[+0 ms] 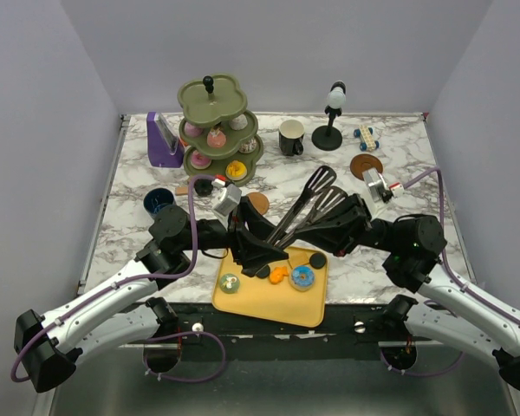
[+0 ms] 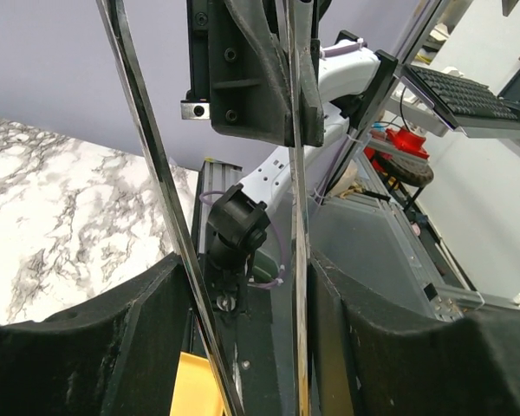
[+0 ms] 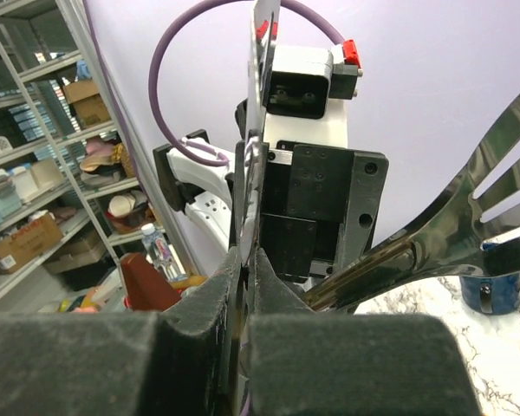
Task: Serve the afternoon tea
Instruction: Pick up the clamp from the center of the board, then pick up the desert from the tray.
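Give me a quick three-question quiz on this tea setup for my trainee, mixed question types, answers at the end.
1. True or false: the black cream-lined mug stands on the yellow tray.
2. What is the right gripper clamped on? A. a coaster; B. the tongs; C. a doughnut.
3. How many tiers does the olive-green stand have?

Key
1. False: the mug stands at the back, to the right of the stand, and the tray lies at the near edge.
2. B.
3. Three.
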`<control>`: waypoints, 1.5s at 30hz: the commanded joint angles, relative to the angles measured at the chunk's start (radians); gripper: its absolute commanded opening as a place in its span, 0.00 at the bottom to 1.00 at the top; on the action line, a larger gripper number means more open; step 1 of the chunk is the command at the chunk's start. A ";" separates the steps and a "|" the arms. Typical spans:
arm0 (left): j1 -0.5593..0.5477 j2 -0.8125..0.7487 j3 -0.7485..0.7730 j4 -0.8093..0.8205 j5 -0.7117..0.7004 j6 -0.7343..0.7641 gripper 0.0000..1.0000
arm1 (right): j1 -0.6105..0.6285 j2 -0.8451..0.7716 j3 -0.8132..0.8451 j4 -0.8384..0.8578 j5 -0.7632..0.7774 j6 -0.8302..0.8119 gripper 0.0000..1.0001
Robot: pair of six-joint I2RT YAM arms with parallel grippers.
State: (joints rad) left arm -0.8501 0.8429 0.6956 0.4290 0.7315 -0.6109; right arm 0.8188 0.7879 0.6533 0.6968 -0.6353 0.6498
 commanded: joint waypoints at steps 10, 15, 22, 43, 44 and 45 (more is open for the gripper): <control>0.005 -0.043 -0.031 0.016 -0.064 0.046 0.56 | 0.001 -0.117 0.021 -0.242 0.152 -0.084 0.57; 0.006 -0.059 -0.046 0.016 -0.103 0.048 0.53 | 0.002 -0.169 0.024 -0.333 0.202 -0.103 0.65; 0.018 -0.125 -0.074 -0.047 -0.235 0.082 0.53 | 0.002 -0.252 0.028 -0.516 0.311 -0.137 0.81; 0.032 -0.272 -0.007 -0.842 -0.788 0.200 0.59 | 0.002 -0.140 0.017 -1.014 0.894 -0.111 0.85; 0.030 -0.270 -0.011 -0.865 -0.796 0.193 0.59 | 0.002 -0.134 0.011 -1.014 0.906 -0.103 0.85; 0.026 -0.268 -0.014 -0.881 -0.799 0.183 0.59 | 0.002 -0.134 0.007 -1.017 0.924 -0.093 0.85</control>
State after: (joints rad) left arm -0.8192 0.5781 0.6804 -0.3027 0.0456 -0.4084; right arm 0.8188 0.6518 0.6785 -0.2626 0.1768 0.5186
